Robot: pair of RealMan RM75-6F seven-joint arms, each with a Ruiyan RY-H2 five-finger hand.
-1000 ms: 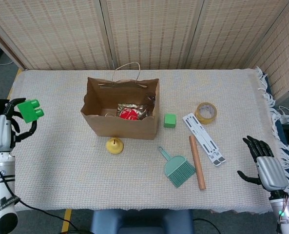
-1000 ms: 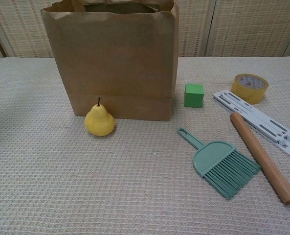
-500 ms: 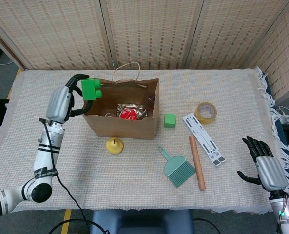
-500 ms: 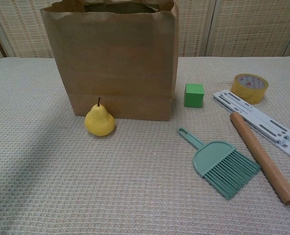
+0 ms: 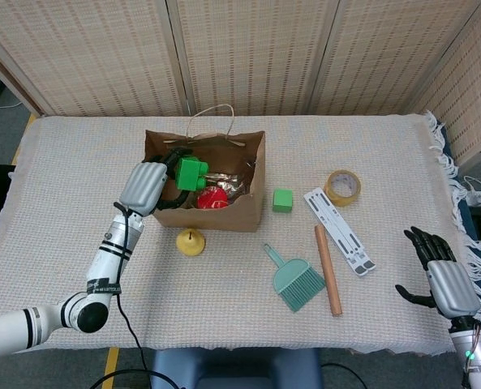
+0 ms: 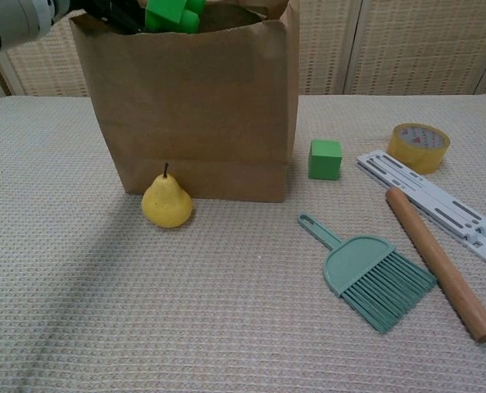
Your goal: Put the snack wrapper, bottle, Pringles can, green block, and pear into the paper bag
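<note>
Woven screens back a table (image 5: 78, 267) under a pale knit cloth. At its centre stands the open paper bag (image 5: 224, 212), a crinkled snack wrapper (image 5: 222, 188) and something red (image 5: 212, 198) showing inside. Just at the bag's 6 o'clock, touching its front wall in the chest view, sits the yellow pear (image 6: 167, 201), stem up. At the bag's 3 o'clock lies a small green cube (image 5: 282, 200); further toward 3 o'clock are a white slotted rack (image 5: 340, 230) and a tape roll (image 5: 342, 186). At 5 o'clock lie a teal hand brush (image 5: 295, 280) and a wooden rod (image 5: 328, 269).

Half a second ago the left hand (image 5: 147, 187) held the block at the bag's left rim; now it has moved over the opening, fingers clasping the bright green studded block (image 5: 191, 173) above the wrapper, at the rim line in the chest view. The right hand (image 5: 437, 270) has stayed by the table's right edge, empty, fingers spread.
</note>
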